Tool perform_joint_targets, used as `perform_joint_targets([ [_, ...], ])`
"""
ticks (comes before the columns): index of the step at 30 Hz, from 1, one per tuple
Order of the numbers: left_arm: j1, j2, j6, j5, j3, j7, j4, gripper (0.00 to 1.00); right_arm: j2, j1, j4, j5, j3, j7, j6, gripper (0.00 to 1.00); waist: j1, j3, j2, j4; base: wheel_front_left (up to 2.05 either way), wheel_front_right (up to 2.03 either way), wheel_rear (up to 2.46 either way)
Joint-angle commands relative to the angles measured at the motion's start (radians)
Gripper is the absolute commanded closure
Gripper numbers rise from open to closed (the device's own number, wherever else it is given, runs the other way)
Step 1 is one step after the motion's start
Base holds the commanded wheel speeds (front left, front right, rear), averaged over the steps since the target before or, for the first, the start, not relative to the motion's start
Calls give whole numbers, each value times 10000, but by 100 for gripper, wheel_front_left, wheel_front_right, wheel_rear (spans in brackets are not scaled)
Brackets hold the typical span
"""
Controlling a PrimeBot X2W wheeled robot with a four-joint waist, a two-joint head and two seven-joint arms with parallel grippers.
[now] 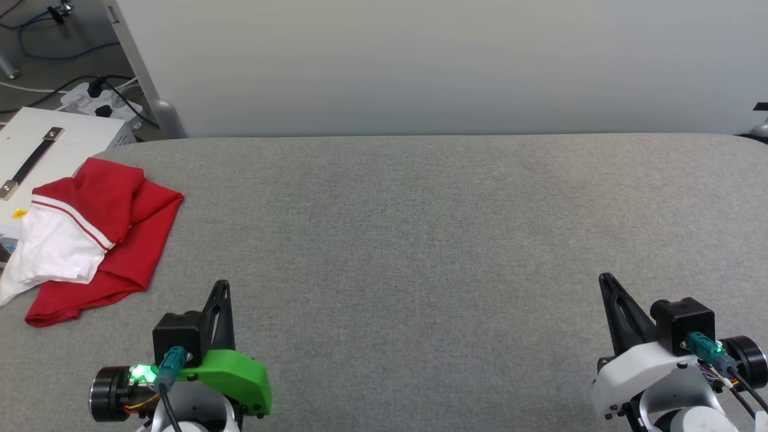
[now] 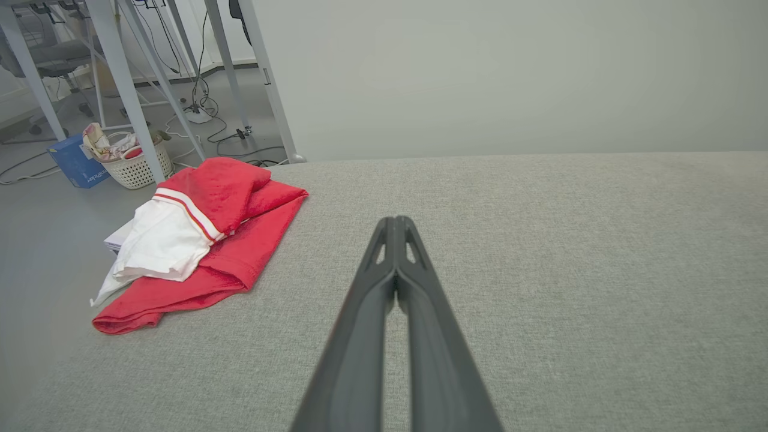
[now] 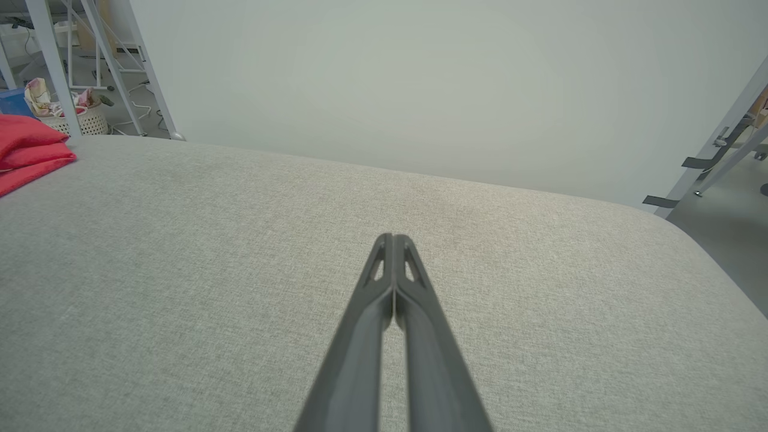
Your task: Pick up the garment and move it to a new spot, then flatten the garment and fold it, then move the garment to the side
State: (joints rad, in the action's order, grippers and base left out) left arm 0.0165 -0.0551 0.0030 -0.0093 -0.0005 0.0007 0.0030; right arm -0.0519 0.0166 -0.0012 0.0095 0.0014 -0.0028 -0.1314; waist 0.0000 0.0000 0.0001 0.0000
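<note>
One garment (image 1: 144, 228), red with a white sleeve and red-white striped trim folded on top, lies bunched at the far left of the head view, on the left end of the grey padded table (image 1: 420, 240). The sleeve's lower corner spills past the table's left edge, and the cloth's upper edge covers part of a white box (image 1: 66, 135) with a dark strap at the upper left. Above that box a white power strip (image 1: 99, 102) with black plugs lies on the floor. In the left wrist view the garment (image 2: 240, 258) sits at the middle left, with a white basket (image 2: 135, 168) and a blue box (image 2: 75, 162) on the floor behind it at the upper left. Right of the garment and lower in the head view, the left gripper (image 1: 221, 285) points up the frame, well apart from the cloth. Its own wrist view shows the left gripper (image 2: 396, 221) with both dark fingers pressed together at the tips, nothing between them, above the grey fabric. A pale wall (image 1: 420, 60) runs along the top behind the table. At the lower right of the head view the right gripper (image 1: 605, 279) also points up. In the right wrist view the right gripper (image 3: 393, 237) has its fingers closed tip to tip on nothing, and a red corner of the garment (image 3: 30, 156) shows at the left edge, far from it.
</note>
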Motion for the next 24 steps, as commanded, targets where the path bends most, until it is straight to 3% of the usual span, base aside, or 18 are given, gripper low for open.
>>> perform_joint_targets([
  [1,-165,49,-30,93,5,-7,-30,100,17,-166,12,-95,-14,28,7,100,0,0,-1,0,0,0,0],
  [24,-165,49,-30,93,5,-7,-30,100,17,-166,12,-95,-14,28,7,100,0,0,-1,0,0,0,0],
])
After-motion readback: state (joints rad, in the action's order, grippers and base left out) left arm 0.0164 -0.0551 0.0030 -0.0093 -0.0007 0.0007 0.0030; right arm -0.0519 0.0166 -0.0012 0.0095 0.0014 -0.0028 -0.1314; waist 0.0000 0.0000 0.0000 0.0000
